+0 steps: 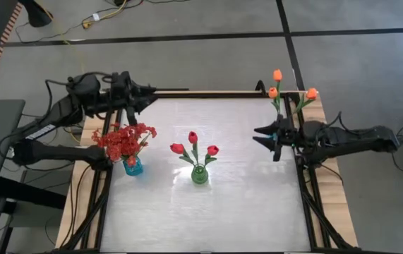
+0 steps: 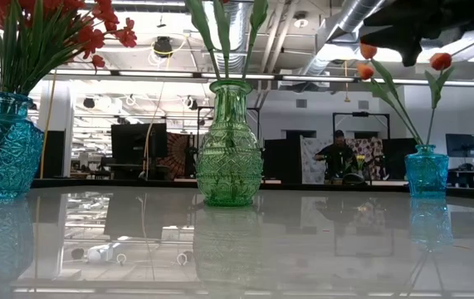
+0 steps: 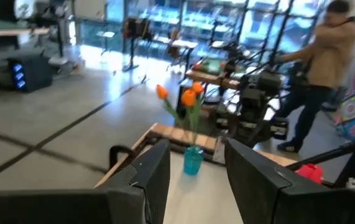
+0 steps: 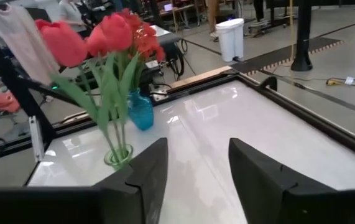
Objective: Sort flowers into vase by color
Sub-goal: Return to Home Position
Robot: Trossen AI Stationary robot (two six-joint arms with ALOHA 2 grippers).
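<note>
Flowers, sorted by colour into three glass vases on the white table (image 1: 243,204); positions are given relative to the green vase (image 1: 200,175), which stands near the table's middle.

(a) Red tulips (image 1: 193,144): three blooms, stems standing in the green vase itself and fanning outward above its neck.

(b) Red sprays (image 1: 123,140): a bushy mass of small blooms in the left blue vase (image 1: 133,166), which stands left of the green vase, near the table's left edge.

(c) Orange tulips (image 1: 286,88): three blooms in the right blue vase (image 2: 427,170), set right of the green vase and farther back, near the table's far right corner. Their stems lean apart.

(d) Left gripper (image 1: 148,92): well left of the green vase and beyond it, at the table's far left corner. Its fingers (image 3: 152,174) stand spread with nothing between them, and its wrist view looks across at the orange tulips.

(e) Right gripper (image 1: 260,135): right of the green vase, just in front of the orange tulips, aimed toward the green vase. Its fingers (image 4: 149,171) are likewise parted and empty.

(f) A person (image 3: 336,37) stands in the room beyond the table.
</note>
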